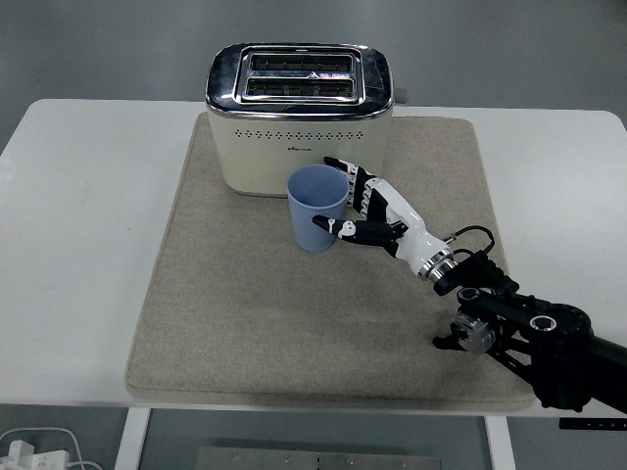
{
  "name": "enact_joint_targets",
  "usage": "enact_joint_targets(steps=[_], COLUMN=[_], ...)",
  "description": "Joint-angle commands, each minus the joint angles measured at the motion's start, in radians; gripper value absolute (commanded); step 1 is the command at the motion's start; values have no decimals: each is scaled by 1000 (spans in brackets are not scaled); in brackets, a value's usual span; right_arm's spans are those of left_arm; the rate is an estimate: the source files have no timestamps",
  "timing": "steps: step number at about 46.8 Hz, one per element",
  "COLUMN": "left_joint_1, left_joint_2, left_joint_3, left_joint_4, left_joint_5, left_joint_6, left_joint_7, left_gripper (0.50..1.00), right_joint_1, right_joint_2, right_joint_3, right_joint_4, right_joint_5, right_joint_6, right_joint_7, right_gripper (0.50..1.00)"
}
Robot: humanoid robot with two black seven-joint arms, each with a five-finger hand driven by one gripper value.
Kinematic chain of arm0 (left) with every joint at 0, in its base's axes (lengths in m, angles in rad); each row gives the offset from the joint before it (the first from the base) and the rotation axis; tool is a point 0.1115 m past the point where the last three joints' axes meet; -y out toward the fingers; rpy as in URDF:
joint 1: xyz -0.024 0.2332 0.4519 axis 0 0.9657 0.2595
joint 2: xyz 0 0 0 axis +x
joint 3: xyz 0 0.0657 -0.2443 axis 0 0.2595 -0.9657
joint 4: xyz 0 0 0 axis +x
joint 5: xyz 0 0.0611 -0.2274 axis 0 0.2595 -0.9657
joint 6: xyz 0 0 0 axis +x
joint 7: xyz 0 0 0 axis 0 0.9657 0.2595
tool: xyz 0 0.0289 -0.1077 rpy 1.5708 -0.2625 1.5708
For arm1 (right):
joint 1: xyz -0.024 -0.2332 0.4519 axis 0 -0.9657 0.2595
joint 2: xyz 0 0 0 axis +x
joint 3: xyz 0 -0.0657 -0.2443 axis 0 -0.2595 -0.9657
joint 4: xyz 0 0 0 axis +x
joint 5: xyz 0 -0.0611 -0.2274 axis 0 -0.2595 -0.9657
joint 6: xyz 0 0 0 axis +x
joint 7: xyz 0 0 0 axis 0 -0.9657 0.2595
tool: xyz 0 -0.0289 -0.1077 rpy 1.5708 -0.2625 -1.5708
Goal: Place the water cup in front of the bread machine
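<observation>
cup: we see the blue water cup [317, 208] upright on the mat [245, 313], just left of our fingers [343, 226]
fingers: spread wide, holding nothing
toaster: bread machine [299, 117] just beyond the fingertips

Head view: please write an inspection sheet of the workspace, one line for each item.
Surface: white table with a beige mat on it.
Job's things: blue cup upright on the mat, right in front of the toaster.
Clutter: nothing seen.
Grippers: right robot hand beside the cup, fingers spread; whether it touches the cup cannot be told. Left robot hand not in view.
Cables: thin black cable looped at the right wrist; white cable below the table's near edge.
Surroundings: grey floor.
</observation>
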Motion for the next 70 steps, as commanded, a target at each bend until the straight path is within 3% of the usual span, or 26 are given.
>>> enact_joint_targets(steps=[1, 26, 56, 70], left_joint_1=[0, 0, 0, 0], left_joint_2=[0, 0, 0, 0], left_joint_3=[0, 0, 0, 0], left_joint_4=[0, -1, -8, -8], left_joint_5=[0, 0, 0, 0], left_joint_6=[0, 0, 0, 0], left_joint_7=[20, 29, 29, 29], left_gripper=[1000, 1000, 1000, 1000], right_joint_1=[-5, -33, -54, -56], right_joint_2=[-16, -105, -290, -324], right_joint_3=[0, 0, 2, 49], right_joint_4=[4, 40, 40, 27], right_joint_5=[-1, -1, 0, 2], right_joint_6=[12, 29, 104, 112], right_joint_7=[0, 0, 0, 0], right_gripper=[921, 924, 924, 921])
